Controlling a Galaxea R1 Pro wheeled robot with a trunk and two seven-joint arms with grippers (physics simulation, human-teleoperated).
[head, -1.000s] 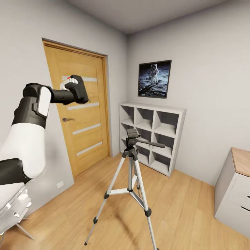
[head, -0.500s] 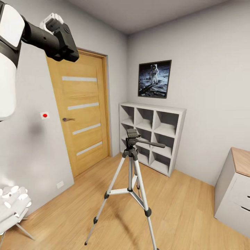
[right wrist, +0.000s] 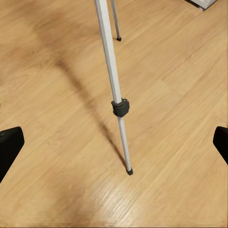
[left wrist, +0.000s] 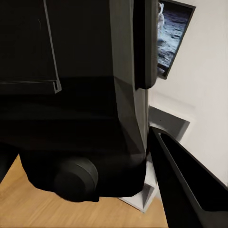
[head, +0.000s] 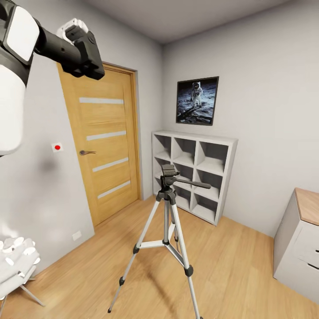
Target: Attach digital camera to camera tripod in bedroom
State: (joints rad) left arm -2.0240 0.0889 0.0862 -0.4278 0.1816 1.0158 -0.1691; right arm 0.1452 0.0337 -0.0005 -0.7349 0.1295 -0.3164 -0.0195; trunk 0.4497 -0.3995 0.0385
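Observation:
The digital camera (head: 86,55), a small black box, is held high at the upper left, in front of the door's top edge, with my left gripper (head: 74,34) shut on it. In the left wrist view its dark body (left wrist: 80,95) looms close, with one black finger (left wrist: 190,190) beside it. The camera tripod (head: 167,208) stands on the wood floor in mid-room, silver legs spread, with its black head (head: 168,173) bare and well below and right of the camera. My right gripper (right wrist: 113,145) is open, low over the floor near one tripod leg (right wrist: 116,95).
An oak door (head: 106,146) fills the left wall. White cube shelves (head: 195,170) stand behind the tripod under an astronaut picture (head: 197,100). A white drawer unit (head: 299,243) is at the right edge. A white chair (head: 15,259) sits at the lower left.
My left arm has lifted the camera from the door's upper part to above the door's top, then shifted it slightly right. The tripod and the view have stayed still.

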